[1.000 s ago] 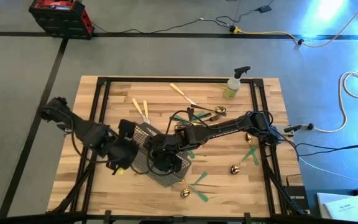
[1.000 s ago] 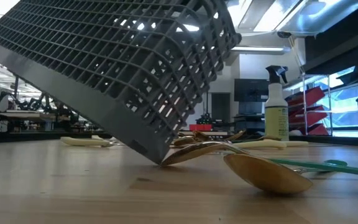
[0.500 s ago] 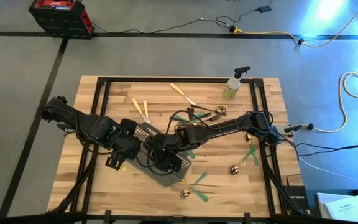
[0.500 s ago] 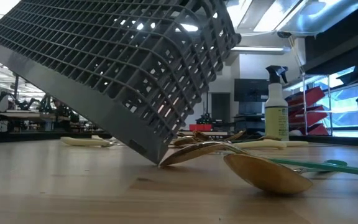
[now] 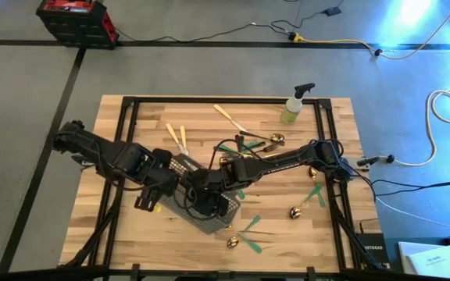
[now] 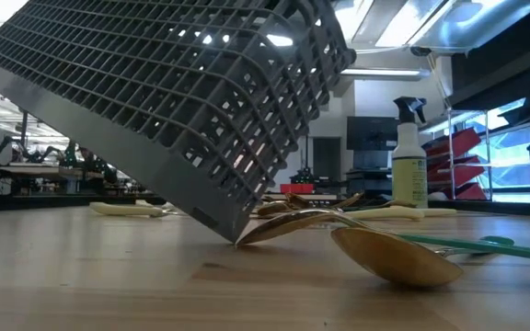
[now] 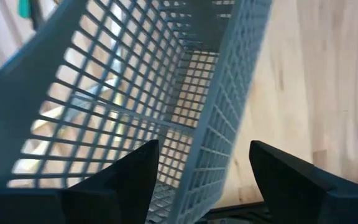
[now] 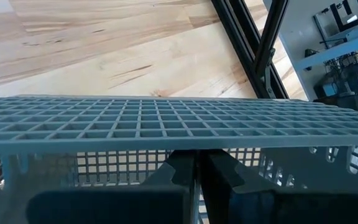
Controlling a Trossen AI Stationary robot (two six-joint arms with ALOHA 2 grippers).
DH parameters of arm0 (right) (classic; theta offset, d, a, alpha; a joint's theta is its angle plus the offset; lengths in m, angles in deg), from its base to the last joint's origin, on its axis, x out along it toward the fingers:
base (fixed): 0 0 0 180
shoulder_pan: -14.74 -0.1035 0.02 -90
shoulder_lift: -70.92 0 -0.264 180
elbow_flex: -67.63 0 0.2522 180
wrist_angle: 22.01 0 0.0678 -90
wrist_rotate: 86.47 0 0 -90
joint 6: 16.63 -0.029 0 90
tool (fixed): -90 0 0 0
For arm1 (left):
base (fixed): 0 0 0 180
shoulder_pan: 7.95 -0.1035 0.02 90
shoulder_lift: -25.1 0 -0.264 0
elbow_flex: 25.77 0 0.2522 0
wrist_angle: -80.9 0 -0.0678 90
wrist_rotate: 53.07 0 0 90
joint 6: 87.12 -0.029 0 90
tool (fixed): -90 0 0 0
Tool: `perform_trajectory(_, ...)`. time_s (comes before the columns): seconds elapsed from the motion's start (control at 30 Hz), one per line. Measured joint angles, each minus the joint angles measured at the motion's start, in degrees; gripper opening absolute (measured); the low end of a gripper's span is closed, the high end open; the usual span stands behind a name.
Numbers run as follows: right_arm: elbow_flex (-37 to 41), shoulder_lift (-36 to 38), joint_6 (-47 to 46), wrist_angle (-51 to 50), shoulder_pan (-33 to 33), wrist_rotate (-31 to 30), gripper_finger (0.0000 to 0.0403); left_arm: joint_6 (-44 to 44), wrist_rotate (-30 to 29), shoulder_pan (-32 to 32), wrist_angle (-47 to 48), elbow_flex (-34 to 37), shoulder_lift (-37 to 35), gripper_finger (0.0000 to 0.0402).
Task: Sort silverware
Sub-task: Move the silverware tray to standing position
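The grey wire-mesh caddy stands tilted at mid-table; in the low view its lower edge rests on the wood against a gold spoon. My right gripper is shut on the caddy. My left gripper hangs open at the caddy's left end, pointing down, one finger on each side of a mesh side wall without visibly touching it. Silverware lies scattered around: cream-handled pieces, green-handled pieces, gold heads. My right gripper pinches a thin mesh wall of the caddy between its two fingers, slanting down from the table's right side. The caddy hangs tilted in the hold, its lower edge on the table.
A yellow-green spray bottle stands at the far right. More silverware lies near it and by the right rail. A black frame runs around the tabletop. Bare wood shows at the near left.
My left gripper has shifted a little toward the caddy and rolled about its own axis. The caddy stays tilted in my right gripper, its lower edge still on the table.
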Motion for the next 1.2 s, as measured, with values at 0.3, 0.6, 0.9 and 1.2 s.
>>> perform_trajectory(0.3, 0.04, 0.0, 0.02, -0.02, 0.0, -0.05, 0.0, 0.0, 1.91, -0.85, -0.84, 4.5, -0.02, 0.0237)
perform_trajectory(0.6, 0.07, -0.02, 0.07, 0.18, -0.04, -0.09, 0.0, 0.24, 3.88, -0.9, -1.47, 5.45, -0.13, 0.0155)
perform_trajectory(0.9, 0.07, 0.0, 0.22, 0.21, -0.11, -0.18, 0.0, -1.8, 6.46, -0.9, -1.61, 5.45, -0.13, 0.0027)
perform_trajectory(1.2, 0.07, 0.02, 2.54, -0.37, -2.03, -6.82, 0.0027, -1.13, 7.98, -0.88, -1.73, 5.45, -0.13, 0.0002)
